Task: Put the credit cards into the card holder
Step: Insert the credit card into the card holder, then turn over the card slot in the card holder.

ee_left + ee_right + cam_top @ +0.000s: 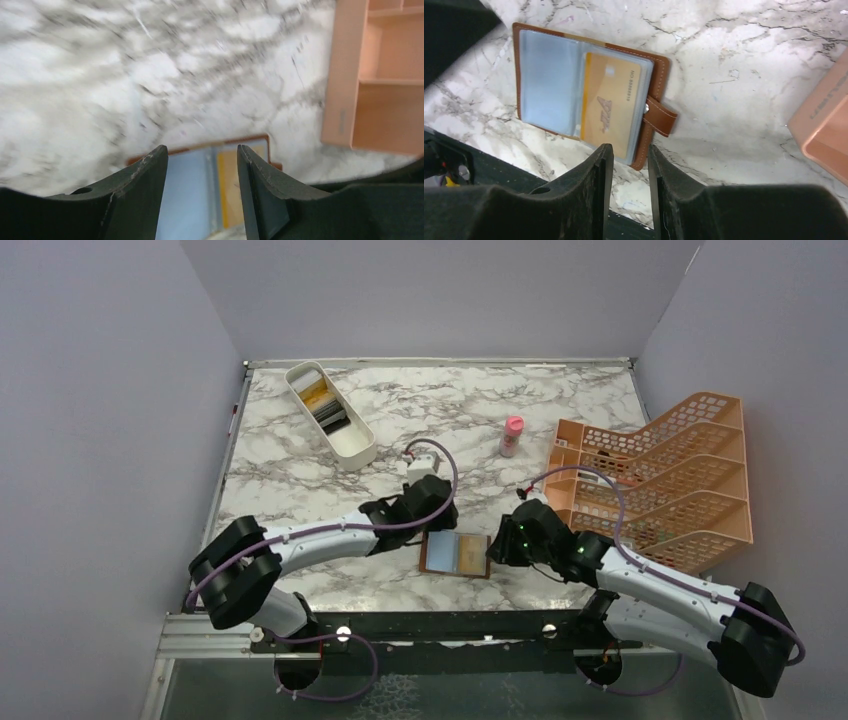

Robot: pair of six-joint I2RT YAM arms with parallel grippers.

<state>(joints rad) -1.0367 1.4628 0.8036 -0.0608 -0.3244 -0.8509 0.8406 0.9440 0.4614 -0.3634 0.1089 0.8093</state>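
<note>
Card holder (455, 554) open flat on marbled tabletop (300, 490) between pale lilac walls (100, 390)

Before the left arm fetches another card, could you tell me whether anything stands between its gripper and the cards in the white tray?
Nothing visible does: only bare marble tabletop lies between the left gripper and the white tray, and the credit cards lie uncovered inside it.

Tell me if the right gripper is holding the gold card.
No: the gold card sits in the open holder, and the right gripper grips nothing.
</note>
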